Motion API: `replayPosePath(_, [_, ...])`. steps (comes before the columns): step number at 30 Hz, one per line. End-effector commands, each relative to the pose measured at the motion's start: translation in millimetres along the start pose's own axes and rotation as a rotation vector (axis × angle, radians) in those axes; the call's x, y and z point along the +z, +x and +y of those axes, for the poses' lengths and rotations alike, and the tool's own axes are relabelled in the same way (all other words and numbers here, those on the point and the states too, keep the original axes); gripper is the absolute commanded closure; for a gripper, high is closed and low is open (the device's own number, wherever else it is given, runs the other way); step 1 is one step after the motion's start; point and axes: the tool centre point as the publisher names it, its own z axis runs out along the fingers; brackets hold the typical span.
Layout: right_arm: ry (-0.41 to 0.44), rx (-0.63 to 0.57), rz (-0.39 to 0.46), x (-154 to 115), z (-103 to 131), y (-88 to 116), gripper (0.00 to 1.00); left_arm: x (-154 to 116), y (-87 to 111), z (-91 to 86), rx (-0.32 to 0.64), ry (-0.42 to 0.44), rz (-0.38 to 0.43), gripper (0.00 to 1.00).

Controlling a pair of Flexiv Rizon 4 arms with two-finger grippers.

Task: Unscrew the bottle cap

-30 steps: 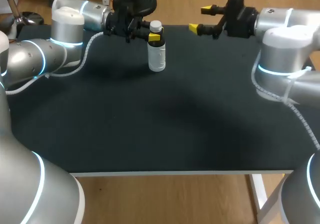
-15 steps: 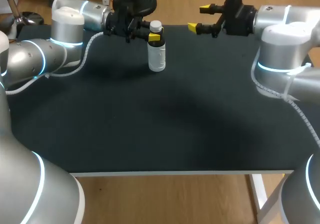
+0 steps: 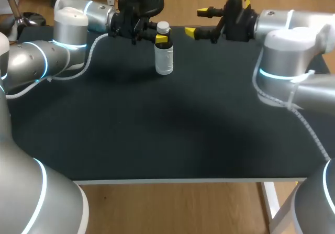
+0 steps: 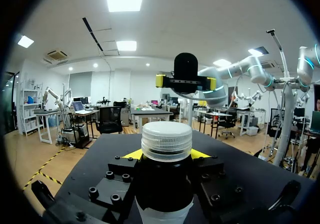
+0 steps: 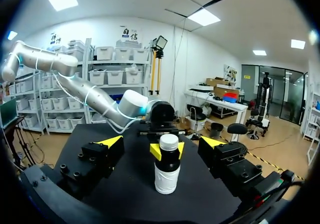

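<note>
Bottle: the bottle (image 3: pixel 164 58) stands upright on the far part of the table, a little left of the middle. It is a small dark bottle with a white band round its lower body.
Cap: the white ribbed cap (image 3: pixel 163 26) is on the neck. It rises clear above the fingers holding the bottle, and nothing touches it.
Left gripper: the left gripper (image 3: pixel 163 35) is clenched on the bottle just below the cap. One yellow tip presses on each side of the dark shoulder. In the left wrist view the bottle fills the gap between the fingers, with the cap straight ahead.
Right gripper: the right gripper (image 3: pixel 196 23) is released, its two yellow tips spread wide. It hangs near the bottle on the right, apart from it and at about cap height. In the right wrist view the bottle stands ahead of the gripper, in line with the gap between its fingers and well short of them.
Left arm: the left arm (image 3: pixel 68 22) comes in from the far left corner and reaches level toward the bottle.
Right arm: the right arm (image 3: pixel 290 32) comes in from the far right, its wrist turned toward the bottle.
Table: the table (image 3: pixel 157 134) has a flat black top.
</note>
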Motion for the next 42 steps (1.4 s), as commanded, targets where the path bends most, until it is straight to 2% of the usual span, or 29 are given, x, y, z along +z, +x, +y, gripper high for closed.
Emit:
replayPosePath(1, [-0.011, -0.001, -0.058, 21.6, -7.0, 15.6, 0.00, -0.7, -3.5, 0.8, 0.000, 0.001, 0.008, 1.00])
replayPosePath(11, [0.004, 0.037, -0.084, 47.7, -15.6, 31.0, 0.00, -0.7, -3.5, 0.8, 0.000, 0.001, 0.008, 1.00])
replayPosePath(18, [0.010, 0.037, -0.093, 63.9, -17.0, 34.2, 0.00, -0.7, -3.5, 0.8, 0.000, 0.001, 0.008, 1.00])
replayPosePath(29, [0.008, 0.054, -0.090, 81.1, -20.5, 34.1, 0.00, -0.7, -3.5, 0.8, 0.000, 0.001, 0.008, 1.00])
replayPosePath(42, [0.013, 0.073, -0.104, 93.9, -24.8, 21.1, 0.00, -0.7, -3.5, 0.8, 0.000, 0.001, 0.008, 1.00])
